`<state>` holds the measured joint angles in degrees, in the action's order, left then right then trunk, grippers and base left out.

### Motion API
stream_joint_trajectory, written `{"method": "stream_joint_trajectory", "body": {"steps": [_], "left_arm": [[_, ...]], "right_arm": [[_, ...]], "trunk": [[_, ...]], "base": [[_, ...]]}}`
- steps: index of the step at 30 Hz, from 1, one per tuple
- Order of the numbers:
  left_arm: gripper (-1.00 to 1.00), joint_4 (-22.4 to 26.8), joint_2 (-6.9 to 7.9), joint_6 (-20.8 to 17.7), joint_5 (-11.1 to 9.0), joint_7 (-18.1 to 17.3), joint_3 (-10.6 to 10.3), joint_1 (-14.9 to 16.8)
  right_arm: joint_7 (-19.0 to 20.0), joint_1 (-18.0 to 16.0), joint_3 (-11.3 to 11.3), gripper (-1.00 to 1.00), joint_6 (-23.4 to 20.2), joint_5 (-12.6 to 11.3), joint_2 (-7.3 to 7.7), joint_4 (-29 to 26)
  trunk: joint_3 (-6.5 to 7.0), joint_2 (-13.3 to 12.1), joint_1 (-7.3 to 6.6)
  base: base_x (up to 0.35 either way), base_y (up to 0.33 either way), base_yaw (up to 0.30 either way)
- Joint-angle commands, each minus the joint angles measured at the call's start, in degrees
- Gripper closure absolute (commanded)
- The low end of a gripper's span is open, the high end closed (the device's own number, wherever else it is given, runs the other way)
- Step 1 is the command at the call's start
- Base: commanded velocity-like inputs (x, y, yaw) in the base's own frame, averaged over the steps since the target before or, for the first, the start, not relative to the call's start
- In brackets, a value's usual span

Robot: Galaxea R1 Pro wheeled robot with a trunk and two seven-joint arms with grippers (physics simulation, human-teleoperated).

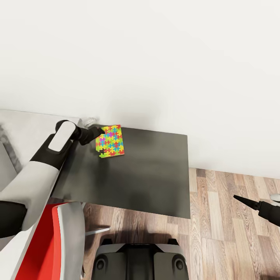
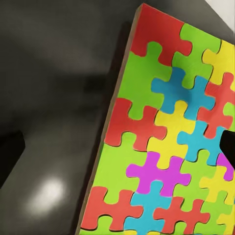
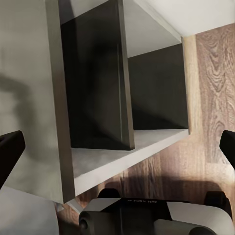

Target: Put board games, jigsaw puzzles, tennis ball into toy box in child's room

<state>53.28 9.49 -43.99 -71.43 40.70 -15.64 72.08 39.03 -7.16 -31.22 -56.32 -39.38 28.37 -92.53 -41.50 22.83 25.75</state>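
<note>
Multicoloured, the jigsaw puzzle (image 1: 110, 140) tilts over the dark table's (image 1: 155, 175) back-left corner, pinched edgewise by the left pincer (image 1: 97, 137), so it may slip; the right pincer (image 1: 249, 202) hangs spread.

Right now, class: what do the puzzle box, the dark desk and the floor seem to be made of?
Puzzle box: probably printed cardboard, matte, with a brown raw-looking edge. Dark desk: smooth dark grey top, perhaps laminate, with soft glossy reflections. Floor: wood planks with visible grain.

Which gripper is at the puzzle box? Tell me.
The left gripper, at the jigsaw puzzle on the dark desk; the right gripper hangs over the floor.
</note>
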Motion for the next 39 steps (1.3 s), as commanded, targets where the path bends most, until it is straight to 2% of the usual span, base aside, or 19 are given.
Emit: {"method": "stream_joint_trajectory", "body": {"steps": [1,17,33,39], "left_arm": [[-1.0,-0.22,0.05,0.08,-0.56,0.4,-0.22,0.05],[-1.0,-2.74,0.01,1.69,-0.47,-1.44,-0.45,0.07],[-1.0,-2.97,-0.45,1.97,-0.47,-1.67,-0.52,0.08],[-1.0,-2.94,-0.56,1.99,-0.47,-1.68,-0.56,0.08]], "right_arm": [[0.29,-0.04,-0.07,-1.0,-0.28,0.16,0.01,-0.01],[0.34,-0.04,-0.07,-1.0,-0.31,0.16,0.01,-0.02],[0.27,-0.04,-0.07,-1.0,-0.48,0.18,0.01,-0.01],[0.26,-0.04,-0.08,-1.0,-0.46,0.18,0.01,-0.02]], "trunk": [[-0.07,0.09,0.03],[-0.07,0.09,0.03],[-0.07,0.09,0.03],[-0.07,0.09,0.03]], "base": [[0.0,0.0,0.0],[0.0,0.0,-0.01],[0.0,0.0,-0.221],[0.0,0.0,-0.109]]}}
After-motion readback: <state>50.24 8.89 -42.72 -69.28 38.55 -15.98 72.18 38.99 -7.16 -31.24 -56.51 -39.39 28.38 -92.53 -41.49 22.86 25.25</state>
